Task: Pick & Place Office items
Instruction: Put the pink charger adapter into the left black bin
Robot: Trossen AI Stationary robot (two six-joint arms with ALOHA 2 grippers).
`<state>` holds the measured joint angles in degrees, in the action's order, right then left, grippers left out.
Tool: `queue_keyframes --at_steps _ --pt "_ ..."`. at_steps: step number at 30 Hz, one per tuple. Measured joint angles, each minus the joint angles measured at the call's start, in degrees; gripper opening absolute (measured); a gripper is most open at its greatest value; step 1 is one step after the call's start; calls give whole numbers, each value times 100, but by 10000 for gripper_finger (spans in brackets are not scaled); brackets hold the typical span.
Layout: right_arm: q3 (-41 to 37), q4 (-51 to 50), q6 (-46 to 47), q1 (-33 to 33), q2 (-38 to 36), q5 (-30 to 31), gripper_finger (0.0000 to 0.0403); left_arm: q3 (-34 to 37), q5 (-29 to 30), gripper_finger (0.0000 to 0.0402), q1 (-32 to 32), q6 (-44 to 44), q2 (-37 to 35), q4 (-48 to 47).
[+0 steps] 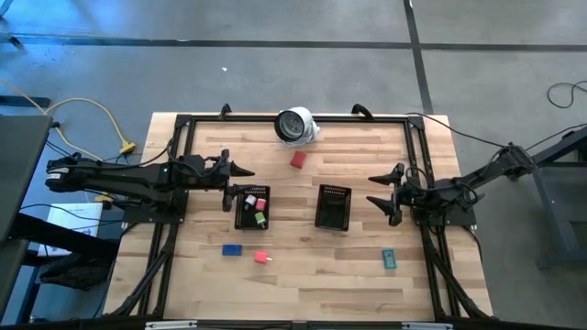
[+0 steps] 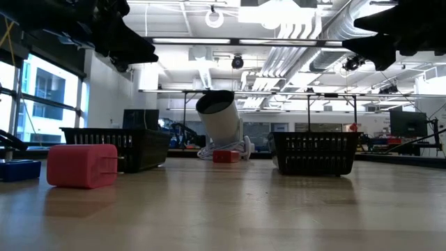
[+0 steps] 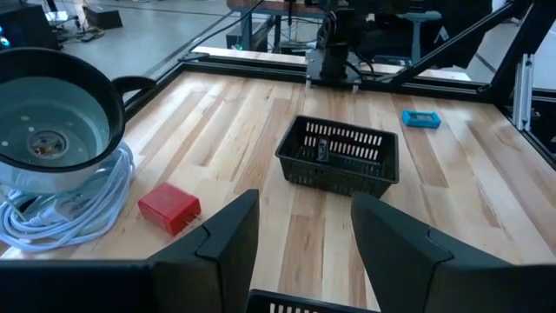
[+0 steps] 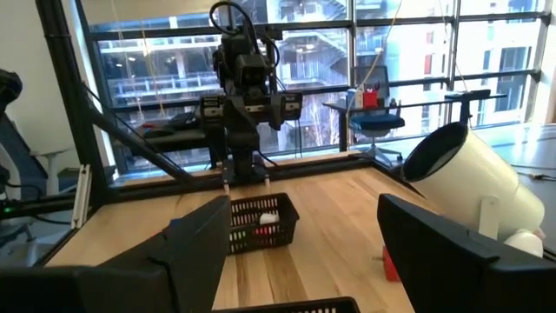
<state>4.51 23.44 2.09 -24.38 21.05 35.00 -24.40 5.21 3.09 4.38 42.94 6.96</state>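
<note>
Small office items lie loose on the wooden table: a red piece (image 1: 298, 159) by the white round lamp, a blue one (image 1: 231, 248), a pink one (image 1: 261, 258) and a teal one (image 1: 389, 259) toward the near edge. The left mesh tray (image 1: 251, 207) holds pink, green and white pieces. The right mesh tray (image 1: 333, 206) holds one dark piece (image 3: 323, 150). My left gripper (image 1: 246, 170) hovers open above the left tray's far end, with nothing between its fingers (image 3: 230, 243). My right gripper (image 1: 371, 190) hangs open to the right of the right tray, also empty.
A white round lamp (image 1: 295, 126) with a coiled white cord (image 3: 61, 217) lies at the far middle of the table. A black frame (image 1: 183, 119) runs round the table edges. Bare wood shows between the trays and along the near edge.
</note>
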Motion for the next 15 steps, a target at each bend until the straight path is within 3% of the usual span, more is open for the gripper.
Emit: queue_keyframes --at_steps 15 --pt "0 0 -44 0 0 0 278 0 -4 176 0 40 2 324"
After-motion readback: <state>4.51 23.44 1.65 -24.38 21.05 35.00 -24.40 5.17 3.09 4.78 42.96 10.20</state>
